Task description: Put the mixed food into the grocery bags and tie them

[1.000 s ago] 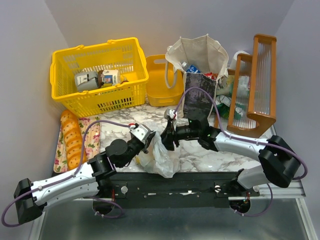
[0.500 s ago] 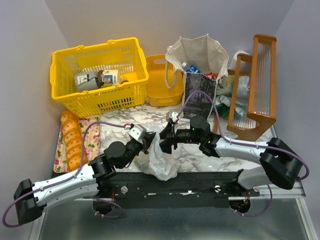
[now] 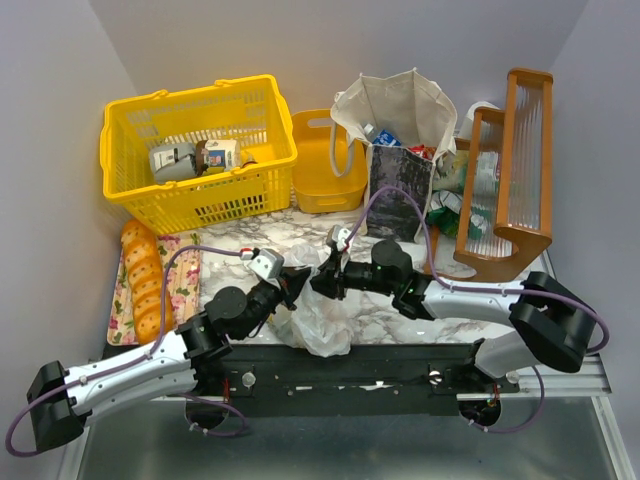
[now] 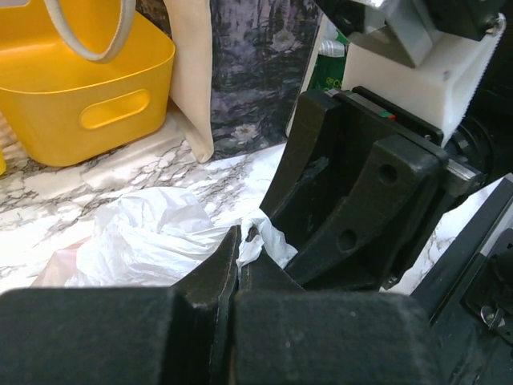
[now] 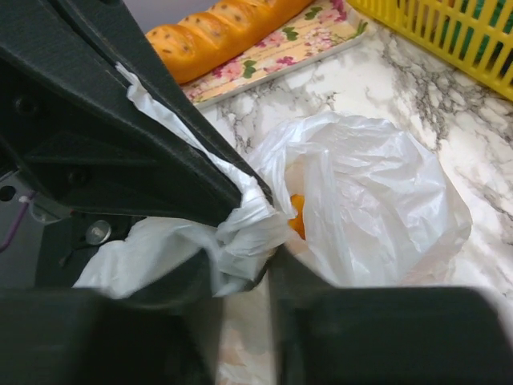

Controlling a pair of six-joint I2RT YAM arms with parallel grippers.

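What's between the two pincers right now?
A twisted strip of the plastic bag, pinched by left pincer as right pincer closes on it; clearest in right wrist view.

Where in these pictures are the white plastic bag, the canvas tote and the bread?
white plastic bag (image 3: 322,325): top view, on its crumpled body.
canvas tote (image 3: 400,102): top view, on the beige inner wall.
bread (image 3: 143,285): top view, on the middle of the loaf.
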